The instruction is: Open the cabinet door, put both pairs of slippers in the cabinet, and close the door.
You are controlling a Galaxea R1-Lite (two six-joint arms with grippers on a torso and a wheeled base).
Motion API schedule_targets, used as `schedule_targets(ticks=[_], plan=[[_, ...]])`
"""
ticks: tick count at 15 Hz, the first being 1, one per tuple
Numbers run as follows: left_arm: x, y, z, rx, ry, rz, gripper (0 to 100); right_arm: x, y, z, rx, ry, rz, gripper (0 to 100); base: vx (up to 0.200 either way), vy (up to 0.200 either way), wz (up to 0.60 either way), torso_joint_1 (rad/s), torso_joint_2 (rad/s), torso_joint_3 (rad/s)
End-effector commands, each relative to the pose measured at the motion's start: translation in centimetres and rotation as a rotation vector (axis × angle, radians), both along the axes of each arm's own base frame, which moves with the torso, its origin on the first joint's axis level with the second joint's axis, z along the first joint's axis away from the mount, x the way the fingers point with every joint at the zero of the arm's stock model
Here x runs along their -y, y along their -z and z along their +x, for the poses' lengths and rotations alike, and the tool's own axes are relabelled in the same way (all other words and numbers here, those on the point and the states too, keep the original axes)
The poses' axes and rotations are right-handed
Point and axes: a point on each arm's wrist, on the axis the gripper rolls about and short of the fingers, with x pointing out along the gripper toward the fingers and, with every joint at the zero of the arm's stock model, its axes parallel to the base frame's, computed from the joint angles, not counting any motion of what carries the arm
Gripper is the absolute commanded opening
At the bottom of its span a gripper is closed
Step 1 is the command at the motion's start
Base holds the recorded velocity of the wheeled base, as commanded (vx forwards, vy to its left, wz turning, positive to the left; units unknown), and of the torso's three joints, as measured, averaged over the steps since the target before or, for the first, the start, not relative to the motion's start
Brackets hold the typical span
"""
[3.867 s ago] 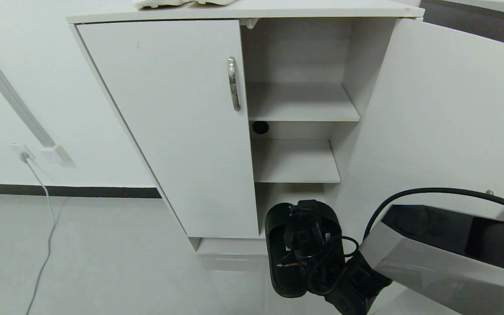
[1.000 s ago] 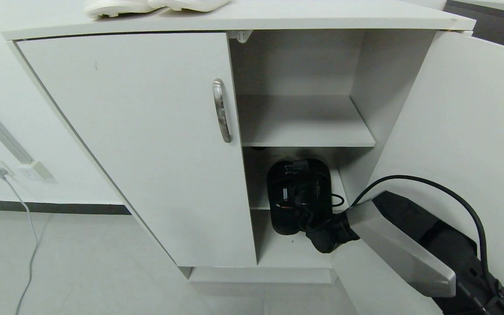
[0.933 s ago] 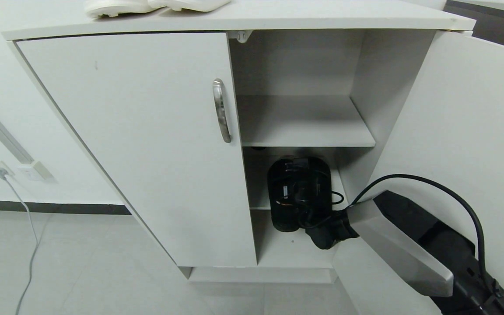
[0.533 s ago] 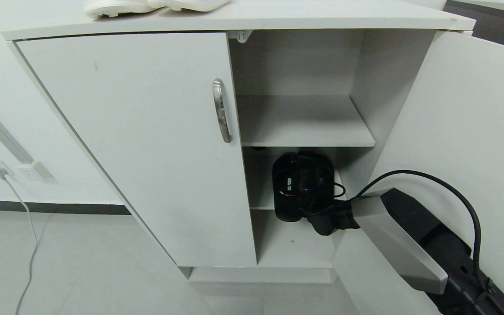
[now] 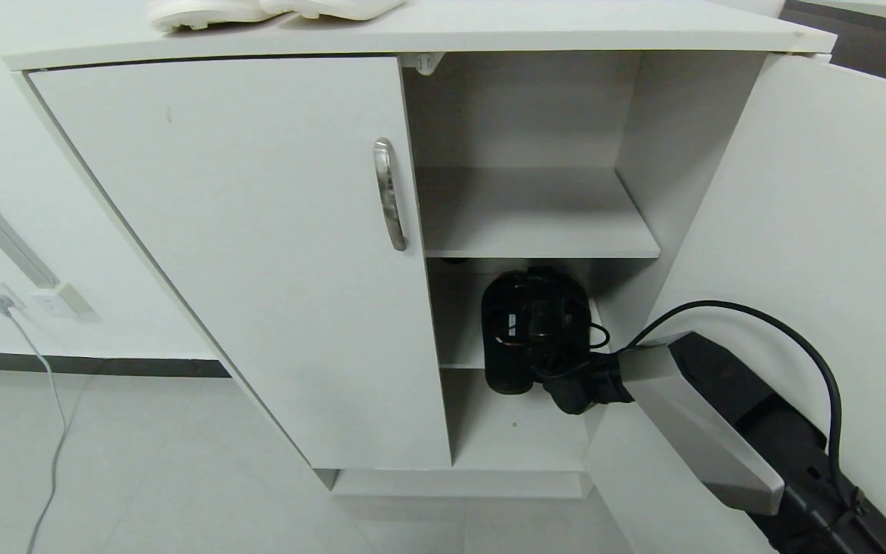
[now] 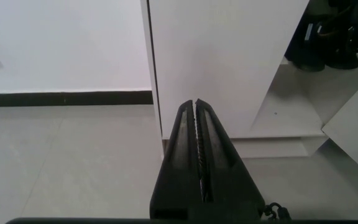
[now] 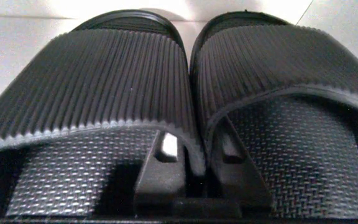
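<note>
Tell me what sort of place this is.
Probably a home or office entryway: a white cabinet with shelves on a tiled floor, white slippers on top, black slippers partly inside, a wall socket beside it.

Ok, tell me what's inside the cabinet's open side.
Black slippers at the middle shelf, heels past its edge, pinched by the right gripper. They cover part of the shelf; the closed left door hides the other half.

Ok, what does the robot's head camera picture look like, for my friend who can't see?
The robot's right gripper holds a pair of black rubber slippers at the lower shelf of a white cabinet, whose right door stands open. The left door is closed, and a pair of white slippers lies on top.
</note>
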Motion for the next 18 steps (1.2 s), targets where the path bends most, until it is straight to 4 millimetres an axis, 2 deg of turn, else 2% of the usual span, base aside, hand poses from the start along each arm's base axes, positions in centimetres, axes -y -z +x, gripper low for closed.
schedule_targets(ticks=[1,5,7,12,18], plan=[[0.0,0.0,0.0,-0.001,-0.002,0.0,0,0.0,0.1,0.0,-0.001,0.0,-0.001,100,0.0,0.0,0.0,0.0,0.0,0.0],[0.0,0.0,0.0,-0.001,0.0,0.0,0,-0.3,-0.7,-0.5,0.022,0.007,0.01,100,0.0,0.0,0.0,0.0,0.0,0.0],[0.0,0.0,0.0,-0.001,0.0,0.0,0,-0.4,-1.2,-2.2,0.009,-0.002,0.0,100,0.0,0.0,0.0,0.0,0.0,0.0],[0.0,0.0,0.0,-0.001,0.001,0.002,0,-0.2,-3.9,-8.2,-0.015,-0.056,-0.019,100,0.0,0.0,0.0,0.0,0.0,0.0],[0.0,0.0,0.0,-0.001,0.001,0.002,0,2.1,-4.5,-16.5,-0.05,-0.1,-0.052,100,0.0,0.0,0.0,0.0,0.0,0.0]])
